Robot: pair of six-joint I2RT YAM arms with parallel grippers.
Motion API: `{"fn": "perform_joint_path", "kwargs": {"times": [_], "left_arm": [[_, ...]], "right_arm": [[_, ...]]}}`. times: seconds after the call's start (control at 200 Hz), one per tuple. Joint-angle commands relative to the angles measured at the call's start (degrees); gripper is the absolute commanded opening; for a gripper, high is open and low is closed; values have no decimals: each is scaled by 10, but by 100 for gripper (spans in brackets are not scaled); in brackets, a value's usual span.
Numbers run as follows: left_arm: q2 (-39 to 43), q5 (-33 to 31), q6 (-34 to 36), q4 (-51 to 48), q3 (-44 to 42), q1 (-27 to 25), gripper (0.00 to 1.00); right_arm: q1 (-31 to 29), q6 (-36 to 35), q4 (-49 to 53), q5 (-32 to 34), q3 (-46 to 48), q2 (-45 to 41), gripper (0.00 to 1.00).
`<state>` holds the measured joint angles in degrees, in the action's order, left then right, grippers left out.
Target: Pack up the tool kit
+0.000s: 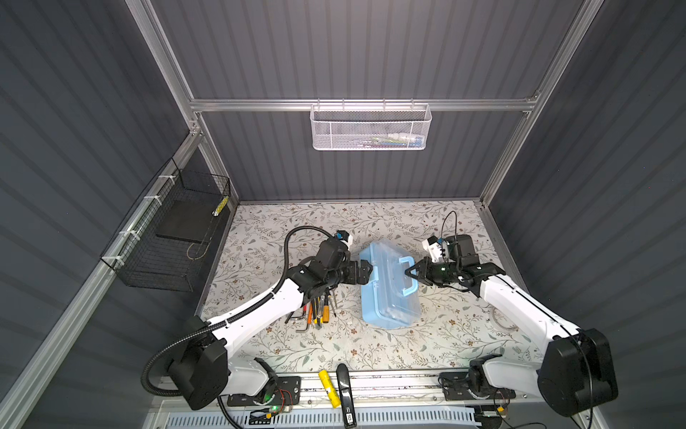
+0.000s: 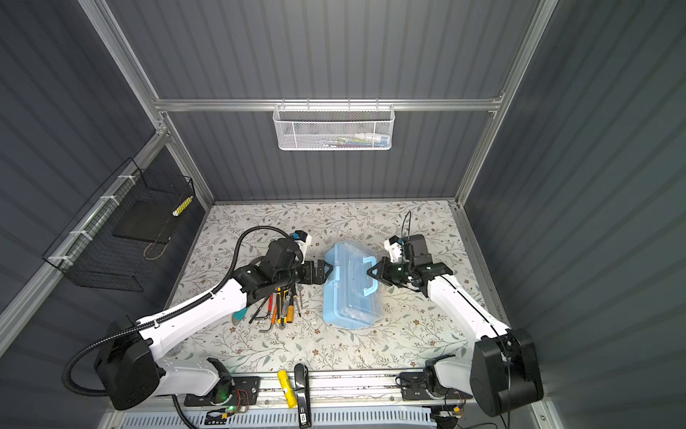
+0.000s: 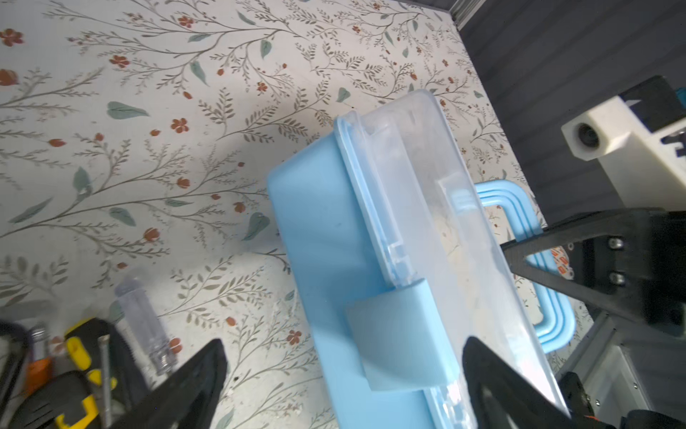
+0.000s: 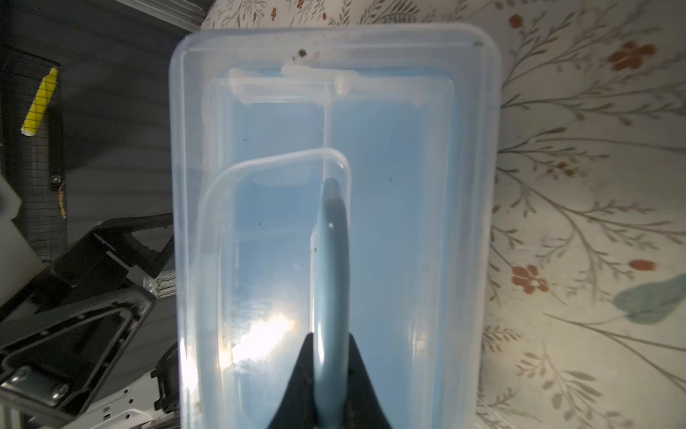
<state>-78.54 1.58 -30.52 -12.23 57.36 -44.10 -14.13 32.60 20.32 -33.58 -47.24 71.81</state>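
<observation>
While the right jaws sit clamped on the blue loop handle, the left jaws stand wide open, empty, astride the blue latch of the light-blue clear-lidded plastic case, mid floral counter; loose screwdrivers and hex keys lie just beside.

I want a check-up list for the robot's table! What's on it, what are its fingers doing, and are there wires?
Surface: floral table cover, flat, no spills seen.
Job's things: light-blue case, lid down; tool pile lies loose beside it, partly under the left arm.
Clutter: yellow stick and black bar on the front rail.
Grippers: left gripper open at the case's latch side; right gripper shut on the blue handle.
Cables: black ribbed hose along the left arm; thin black loop over the right wrist.
Surroundings: white mesh basket on the back rail; black wire basket on the left wall.
</observation>
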Motion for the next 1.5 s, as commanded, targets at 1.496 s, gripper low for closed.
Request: {"fn": "perform_joint_path", "kwargs": {"times": [1.496], "left_arm": [[-128, 190, -143, 2, 100, -49, 99]], "right_arm": [[-20, -66, -44, 98, 2, 57, 0]]}}
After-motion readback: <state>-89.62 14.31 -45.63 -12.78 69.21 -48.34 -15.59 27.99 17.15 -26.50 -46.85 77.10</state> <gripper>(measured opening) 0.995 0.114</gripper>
